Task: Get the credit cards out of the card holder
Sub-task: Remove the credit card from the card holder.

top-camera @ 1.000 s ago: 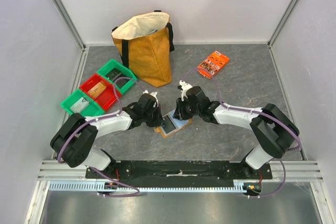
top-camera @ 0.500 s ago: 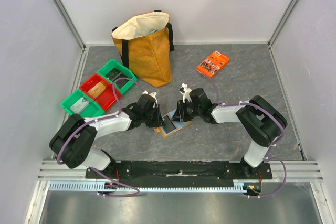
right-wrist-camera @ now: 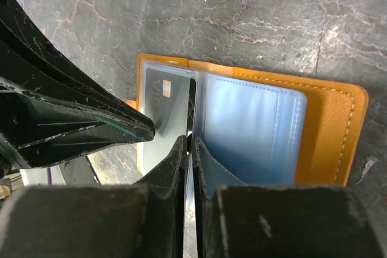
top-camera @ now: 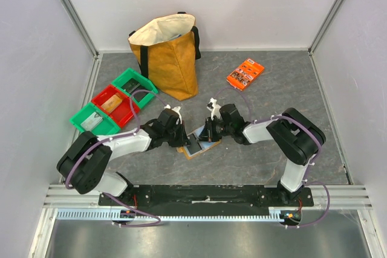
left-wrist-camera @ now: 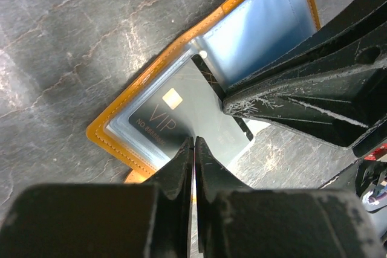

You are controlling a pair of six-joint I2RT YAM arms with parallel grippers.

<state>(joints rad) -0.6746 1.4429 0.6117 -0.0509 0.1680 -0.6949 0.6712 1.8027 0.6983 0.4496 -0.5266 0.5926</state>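
Jaws: left jaws clenched, tips on dark card (left-wrist-camera: pixel 175 119) inside open card holder (right-wrist-camera: pixel 329 131), desk (top-camera: pixel 242 170) centre, near side; right jaws clenched on thin pale edge at holder's fold; card or pocket, cannot tell.

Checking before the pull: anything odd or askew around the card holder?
Nothing spilled or damaged. The holder lies open at an angle, a dark card in its pocket. The left end effector and right end effector crowd it, tips close together.
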